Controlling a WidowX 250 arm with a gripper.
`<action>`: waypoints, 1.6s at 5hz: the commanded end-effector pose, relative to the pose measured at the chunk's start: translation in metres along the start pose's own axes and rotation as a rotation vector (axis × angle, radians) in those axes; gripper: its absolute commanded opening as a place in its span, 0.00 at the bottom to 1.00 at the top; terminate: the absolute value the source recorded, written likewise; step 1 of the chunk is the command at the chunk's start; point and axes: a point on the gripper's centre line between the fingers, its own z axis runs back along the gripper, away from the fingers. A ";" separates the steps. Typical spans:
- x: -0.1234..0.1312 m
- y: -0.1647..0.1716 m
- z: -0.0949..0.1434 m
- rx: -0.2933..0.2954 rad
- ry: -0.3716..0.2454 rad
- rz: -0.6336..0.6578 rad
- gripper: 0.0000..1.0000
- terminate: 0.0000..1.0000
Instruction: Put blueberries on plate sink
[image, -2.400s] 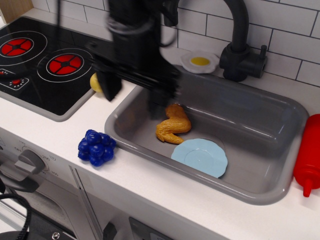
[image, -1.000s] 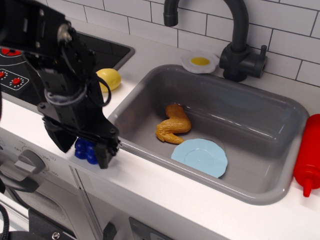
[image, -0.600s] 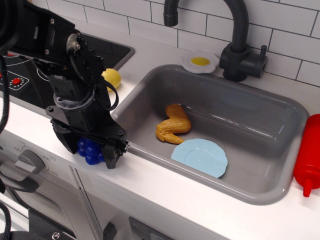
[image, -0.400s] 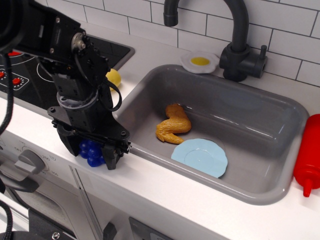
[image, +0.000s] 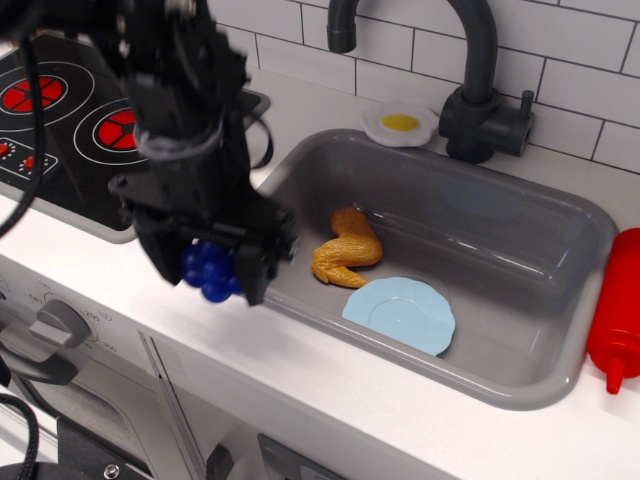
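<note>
My black gripper (image: 208, 272) is shut on the dark blue blueberries (image: 211, 271) and holds them above the counter's front strip, just left of the grey sink (image: 520, 385). The light blue plate (image: 399, 314) lies flat on the sink floor, at its front middle, well to the right of the gripper. The arm hides the sink's left rim.
A tan chicken-leg toy (image: 346, 250) lies in the sink beside the plate. A white fried-egg toy (image: 400, 123) sits on the rim by the black tap (image: 478, 90). A red bottle (image: 621, 306) stands at the right edge. The black hob (image: 60, 130) is at the left.
My gripper came down around the blueberries on the counter, shut on them, then lifted them and moved right toward the sink. The yellow toy is now hidden behind the arm.
</note>
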 end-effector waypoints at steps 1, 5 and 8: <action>0.049 -0.087 0.015 -0.049 -0.072 0.154 0.00 0.00; 0.104 -0.178 -0.060 -0.001 -0.159 0.239 0.00 0.00; 0.102 -0.169 -0.092 0.045 -0.139 0.256 0.00 0.00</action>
